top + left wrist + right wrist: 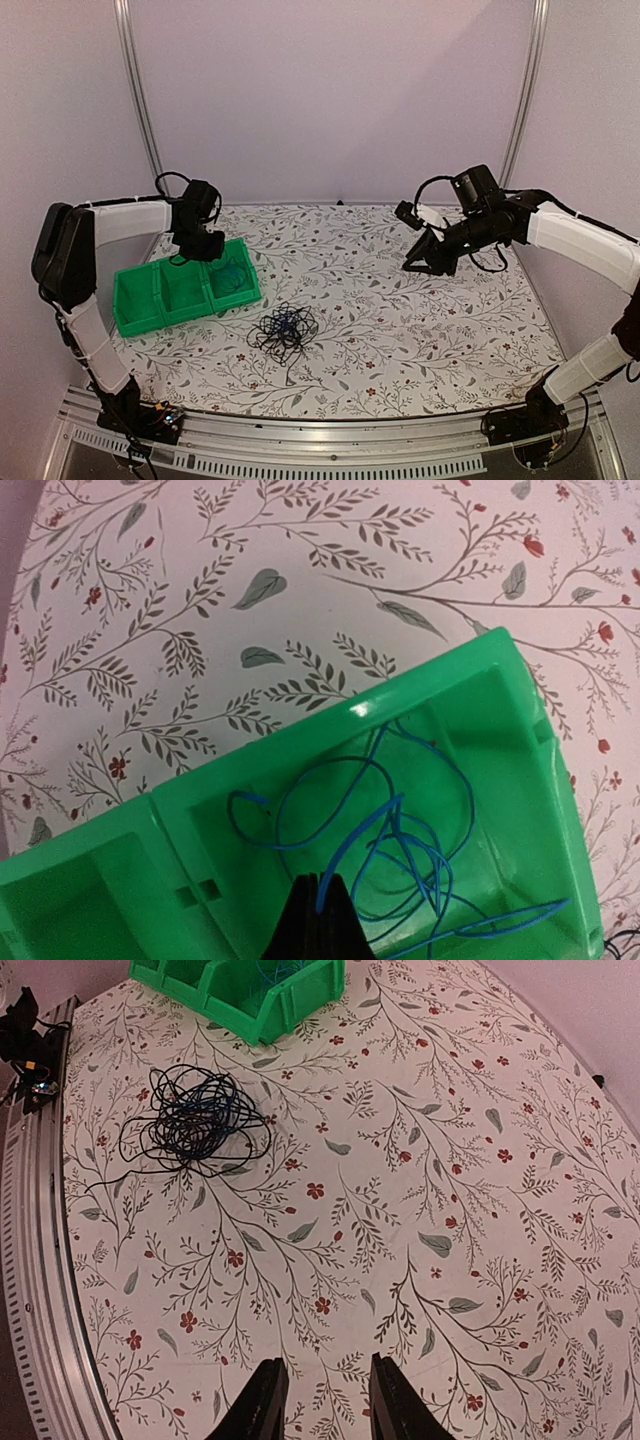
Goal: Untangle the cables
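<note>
Nearest the arm bases: the black tangle (284, 331) lies on the patterned table (420, 340), just in front of the green bin (135, 300) and apart from it. One loose tail trails toward the near edge. In the right wrist view a few bluish strands seem to run through the knot, but I cannot be sure.

Further back: the blue cable (400, 830) sits coiled in the bin's end compartment, the one nearest the tangle. The left gripper (318, 905) hangs over that compartment with its jaws closed tight. A blue strand runs up into the seam between them and looks pinched.

Risks here:
- If the arm lifts away without letting go, the springy coil likely comes out with it.
- The coil could also snag the bin wall and drag or tip the light bin.
- If it lets go too high, loops may spring over the rim.

Farthest: the right gripper (418, 262) hovers above bare table, well apart from everything. Its jaws are part-open and hold nothing.

Risks there:
- A grab into the middle of the tangle would probably catch several strands and tighten the knot. The loose tail looks the safer start.
- Wire this thin may slip between the fingers.
- A pull with nothing pinning the pile would drag the lot.
</note>
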Robot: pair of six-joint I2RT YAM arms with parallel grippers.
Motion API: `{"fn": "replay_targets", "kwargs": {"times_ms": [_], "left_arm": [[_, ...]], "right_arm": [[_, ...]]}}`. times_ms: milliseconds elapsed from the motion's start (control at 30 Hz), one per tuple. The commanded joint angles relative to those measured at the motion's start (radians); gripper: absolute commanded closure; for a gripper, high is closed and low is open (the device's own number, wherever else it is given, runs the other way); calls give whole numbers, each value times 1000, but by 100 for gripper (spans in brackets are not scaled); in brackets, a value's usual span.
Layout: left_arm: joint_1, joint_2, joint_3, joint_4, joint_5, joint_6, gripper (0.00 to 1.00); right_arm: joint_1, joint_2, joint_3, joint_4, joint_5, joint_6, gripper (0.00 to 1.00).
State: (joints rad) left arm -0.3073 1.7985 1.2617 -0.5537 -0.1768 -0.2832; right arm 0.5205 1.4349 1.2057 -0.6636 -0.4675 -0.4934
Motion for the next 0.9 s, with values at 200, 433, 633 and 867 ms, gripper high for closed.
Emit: {"fn": "replay_targets", "kwargs": {"times_ms": [200, 433, 633, 867], "left_arm": [[-63, 67, 123, -61, 5, 31, 100], [-65, 119, 165, -119, 24, 2, 100], [-64, 95, 173, -152, 39, 0, 89], [-78, 42, 285, -254, -15, -20, 68]], "right_arm": [[-4, -4, 3, 21, -21, -3, 67], [-3, -20, -13, 12, -10, -8, 67], [-4, -25, -15, 14, -12, -10, 67], [-4, -8, 36, -7, -14, -19, 67]]}}
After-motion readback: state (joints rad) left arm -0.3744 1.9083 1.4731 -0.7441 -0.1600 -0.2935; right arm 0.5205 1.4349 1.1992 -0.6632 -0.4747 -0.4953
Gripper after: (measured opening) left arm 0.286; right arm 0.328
